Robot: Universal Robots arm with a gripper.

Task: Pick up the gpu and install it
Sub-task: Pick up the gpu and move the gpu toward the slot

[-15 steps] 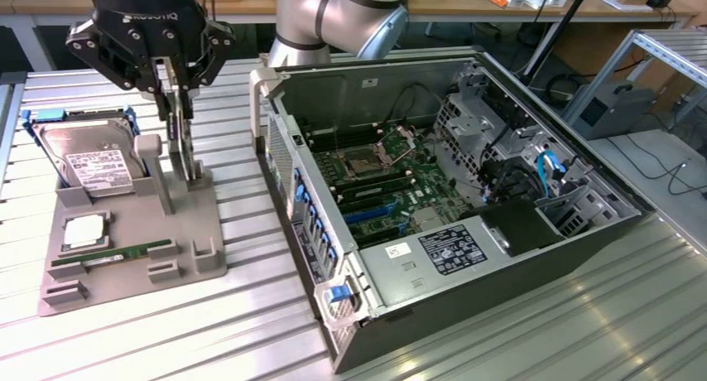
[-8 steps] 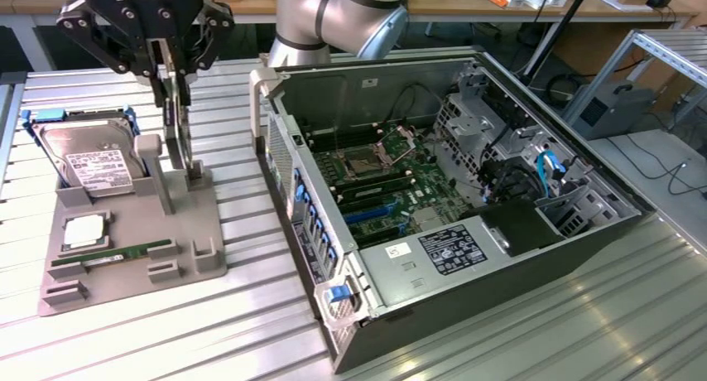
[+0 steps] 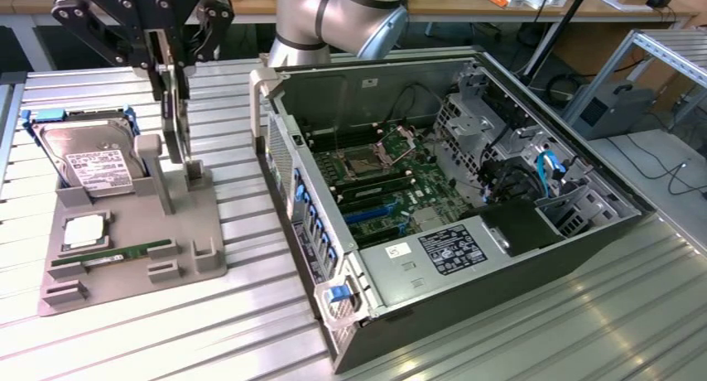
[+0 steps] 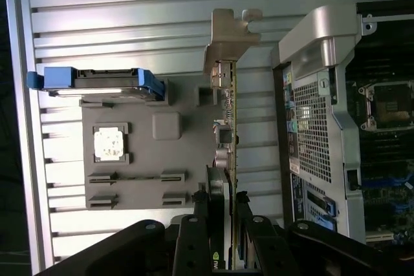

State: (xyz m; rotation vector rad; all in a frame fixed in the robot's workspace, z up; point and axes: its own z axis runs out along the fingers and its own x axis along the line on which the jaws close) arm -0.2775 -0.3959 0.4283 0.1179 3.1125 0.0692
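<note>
GPU (image 3: pixel 175 108): standing upright on edge over the grey holder tray (image 3: pixel 132 232), at the exterior view's left. Its lower edge is down at the tray's upright posts, and I cannot tell whether it is clear of the slot.
Gripper (image 3: pixel 165 62): clamped on the card's upper edge, with fingers (image 4: pixel 193 247) pressing on both faces. From the wrist camera I see the silver bracket (image 4: pixel 229 30) at the end far from the jaws.
Risk: I judge that so thin a card could tilt or slip in this narrow hold. A lift that is not straight could snag it on the posts.
Edges: the hard drive (image 3: pixel 94 157) stands just beside it on the exterior view's left, and the computer case (image 3: pixel 265 91) wall rises near it on the right.
Room: there is open ribbed table (image 3: pixel 254 315) nearer the camera, and the case is open above the motherboard (image 3: pixel 387 182).
</note>
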